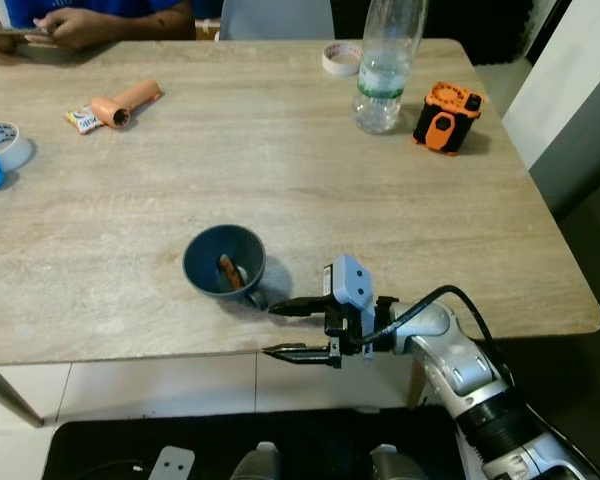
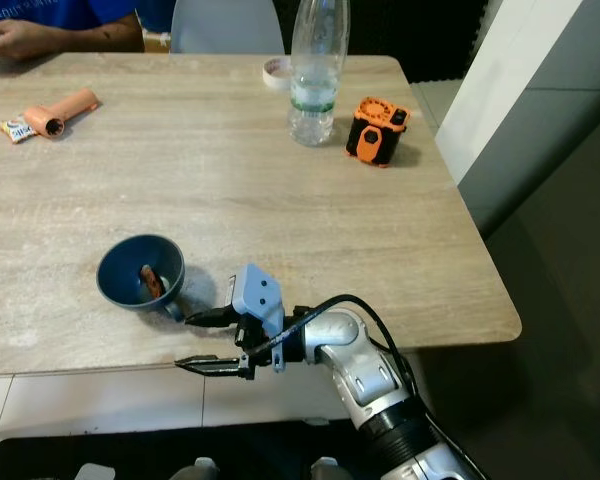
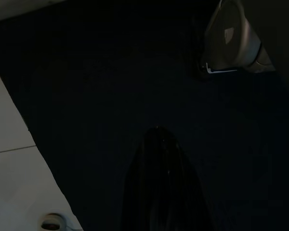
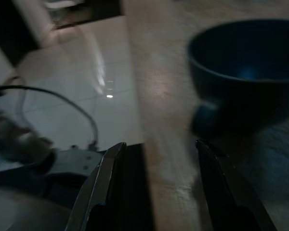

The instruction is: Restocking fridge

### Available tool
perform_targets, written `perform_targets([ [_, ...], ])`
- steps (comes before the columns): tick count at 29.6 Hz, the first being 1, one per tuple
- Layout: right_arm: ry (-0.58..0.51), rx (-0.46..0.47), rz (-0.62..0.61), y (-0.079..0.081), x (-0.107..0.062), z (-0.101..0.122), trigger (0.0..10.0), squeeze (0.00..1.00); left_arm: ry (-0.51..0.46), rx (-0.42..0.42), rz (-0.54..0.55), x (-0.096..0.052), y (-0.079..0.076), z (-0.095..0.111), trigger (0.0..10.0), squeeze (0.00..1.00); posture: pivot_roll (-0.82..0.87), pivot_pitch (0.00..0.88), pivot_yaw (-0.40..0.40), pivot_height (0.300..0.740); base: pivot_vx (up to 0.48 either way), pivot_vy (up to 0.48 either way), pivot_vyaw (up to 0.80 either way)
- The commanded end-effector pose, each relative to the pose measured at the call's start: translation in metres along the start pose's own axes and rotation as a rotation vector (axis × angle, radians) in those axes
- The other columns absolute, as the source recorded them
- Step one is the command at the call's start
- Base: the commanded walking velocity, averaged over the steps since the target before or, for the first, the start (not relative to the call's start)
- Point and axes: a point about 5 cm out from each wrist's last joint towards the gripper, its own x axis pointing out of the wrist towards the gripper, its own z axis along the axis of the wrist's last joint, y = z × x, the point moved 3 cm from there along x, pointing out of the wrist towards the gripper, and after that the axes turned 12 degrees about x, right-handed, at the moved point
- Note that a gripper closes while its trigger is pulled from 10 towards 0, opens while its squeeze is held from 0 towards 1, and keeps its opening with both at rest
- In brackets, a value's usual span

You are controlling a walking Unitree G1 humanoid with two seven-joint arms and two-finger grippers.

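My right claw is spread apart at the table edge, lower centre; the blue cup sits just ahead. I'd ease forward squarely onto its handle.

Evenly bright, sharp head views; dark left wrist; blurry right wrist.
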Motion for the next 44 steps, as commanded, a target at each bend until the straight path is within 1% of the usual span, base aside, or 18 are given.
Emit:
perform_targets([
  [1, 0.025, 0.028, -0.036, 0.0, 0.006, -0.006, 10.0, 0.0, 0.041, -0.015, -0.03, -0.002, -0.014, -0.013, 10.0, 0.0, 0.04, 0.23, -0.022, 0.74, 0.0, 0.0, 0.0],
  [4, 0.04, 0.039, -0.081, -0.004, 0.009, -0.009, 10.0, 0.0, 0.039, -0.017, -0.03, -0.001, -0.014, -0.012, 10.0, 0.0, 0.04, 0.229, -0.023, 0.74, 0.0, 0.0, 0.0],
  [5, 0.042, 0.047, -0.141, -0.009, 0.011, -0.01, 10.0, 0.0, 0.031, -0.018, -0.032, -0.001, -0.015, -0.01, 10.0, 0.0, 0.04, 0.23, -0.025, 0.74, 0.0, 0.0, 0.0],
  [7, 0.042, 0.047, -0.141, -0.009, 0.011, -0.01, 10.0, 0.0, 0.031, -0.018, -0.032, -0.001, -0.015, -0.01, 10.0, 0.0, 0.04, 0.23, -0.025, 0.74, 0.0, 0.0, 0.0],
  [9, 0.046, 0.056, -0.201, -0.015, 0.012, -0.011, 10.0, 0.0, 0.03, -0.018, -0.033, -0.001, -0.016, -0.01, 10.0, 0.0, 0.04, 0.23, -0.025, 0.74, 0.0, 0.0, 0.0],
  [10, 0.046, 0.056, -0.201, -0.015, 0.012, -0.011, 10.0, 0.0, 0.03, -0.018, -0.033, -0.001, -0.016, -0.01, 10.0, 0.0, 0.04, 0.23, -0.025, 0.74, 0.0, 0.0, 0.0],
  [13, 0.06, 0.07, -0.307, -0.025, 0.011, -0.014, 10.0, 0.0, 0.034, -0.021, -0.034, -0.001, -0.016, -0.011, 10.0, 0.0, 0.03, 0.23, -0.029, 0.74, 0.0, 0.0, 0.0],
  [14, 0.06, 0.07, -0.307, -0.025, 0.011, -0.014, 10.0, 0.0, 0.034, -0.021, -0.034, -0.001, -0.016, -0.011, 10.0, 0.0, 0.03, 0.23, -0.029, 0.74, 0.0, 0.0, 0.0],
  [15, 0.063, 0.079, -0.346, -0.03, 0.01, -0.015, 10.0, 0.0, 0.034, -0.022, -0.034, -0.001, -0.017, -0.011, 10.0, 0.0, 0.03, 0.23, -0.031, 0.74, 0.0, 0.0, 0.0],
  [21, 0.037, 0.106, -0.414, -0.035, 0.012, -0.011, 10.0, 0.0, 0.038, -0.023, -0.037, -0.001, -0.019, -0.012, 10.0, 0.0, 0.03, 0.228, -0.031, 0.74, 0.0, 0.0, 0.0],
  [26, 0.025, 0.119, -0.405, -0.034, 0.016, -0.008, 10.0, 0.0, 0.038, -0.024, -0.037, -0.001, -0.019, -0.011, 10.0, 0.0, 0.03, 0.228, -0.033, 0.74, 0.0, 0.0, 0.0],
  [29, 0.04, 0.117, -0.33, -0.023, 0.02, -0.009, 10.0, 0.0, 0.037, -0.025, -0.037, -0.001, -0.019, -0.011, 10.0, 0.0, 0.03, 0.226, -0.033, 0.74, 0.0, 0.0, 0.0],
  [30, 0.04, 0.117, -0.33, -0.023, 0.02, -0.009, 10.0, 0.0, 0.037, -0.025, -0.037, -0.001, -0.019, -0.011, 10.0, 0.0, 0.03, 0.226, -0.033, 0.74, 0.0, 0.0, 0.0],
  [31, 0.057, 0.112, -0.294, -0.018, 0.02, -0.011, 10.0, 0.0, 0.038, -0.025, -0.037, -0.001, -0.02, -0.011, 10.0, 0.0, 0.03, 0.226, -0.033, 0.74, 0.0, 0.0, 0.0],
  [34, 0.092, 0.12, -0.243, -0.009, 0.021, -0.016, 10.0, 0.0, 0.039, -0.023, -0.038, -0.001, -0.02, -0.011, 10.0, 0.0, 0.03, 0.226, -0.033, 0.74, 0.0, 0.0, 0.0],
  [39, 0.121, 0.146, -0.256, -0.009, 0.022, -0.021, 10.0, 0.0, 0.04, -0.017, -0.04, -0.001, -0.02, -0.011, 10.0, 0.0, 0.02, 0.222, -0.033, 0.74, 0.0, 0.0, 0.0],
  [43, 0.073, 0.132, -0.292, -0.014, 0.025, -0.013, 10.0, 0.0, 0.039, -0.013, -0.041, 0.0, -0.02, -0.01, 10.0, 0.0, 0.02, 0.218, -0.033, 0.74, 0.0, 0.0, 0.0],
  [44, 0.062, 0.143, -0.304, -0.015, 0.025, -0.012, 10.0, 0.24, 0.039, -0.012, -0.041, 0.0, -0.02, -0.01, 10.0, 0.0, 0.02, 0.218, -0.033, 0.74, 0.0, 0.0, 0.0],
])
